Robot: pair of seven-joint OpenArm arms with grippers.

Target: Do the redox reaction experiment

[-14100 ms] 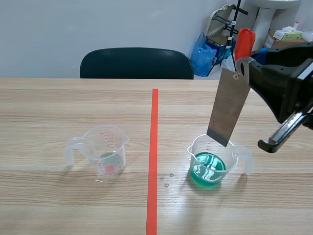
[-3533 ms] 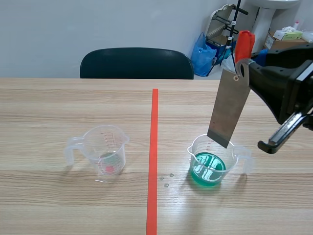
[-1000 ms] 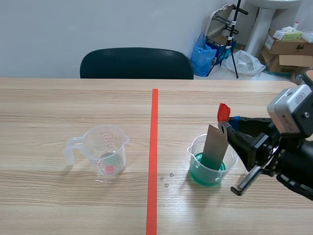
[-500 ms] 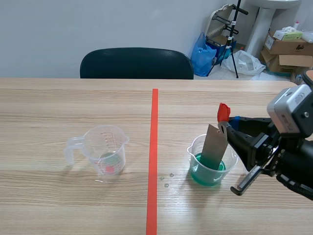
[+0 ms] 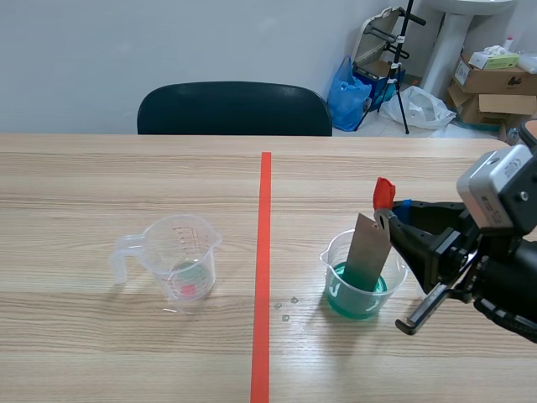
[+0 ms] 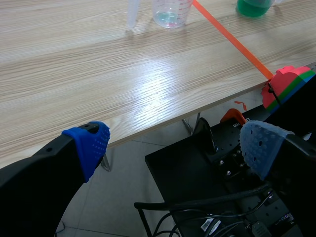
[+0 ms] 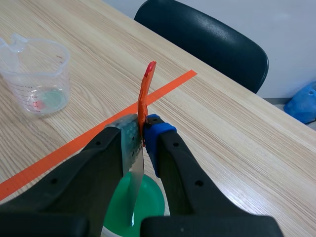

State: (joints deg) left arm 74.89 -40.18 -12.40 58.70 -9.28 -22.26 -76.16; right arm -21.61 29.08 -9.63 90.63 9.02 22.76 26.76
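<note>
Hangs out past the near edge of the light wooden table (image 6: 123, 74) with the left gripper (image 6: 175, 148) spread wide, nothing between the blue dotted pads (image 6: 91, 143), black frame and cables underneath. Leaves the left half of the tabletop open apart from one clear plastic measuring cup with red markings (image 5: 179, 260), upright, handle pointing left, well away from every edge. Shows one orange-red tape line (image 5: 263, 269) down the middle, with a few small clear droplets (image 5: 285, 306) just right of it. Places a second clear plastic measuring cup holding green liquid (image 5: 361, 285) upright beyond the droplets, open wood in front and behind. Comes in low from the right with the right gripper (image 7: 143, 133) pinched narrow on the upper end of one thin grey metal strip with a red tip (image 5: 367, 252). Holds that strip tilted slightly, lower end dipped in the green liquid. Counts two cups, one strip, one black chair (image 5: 233, 109) behind the far edge.
</note>
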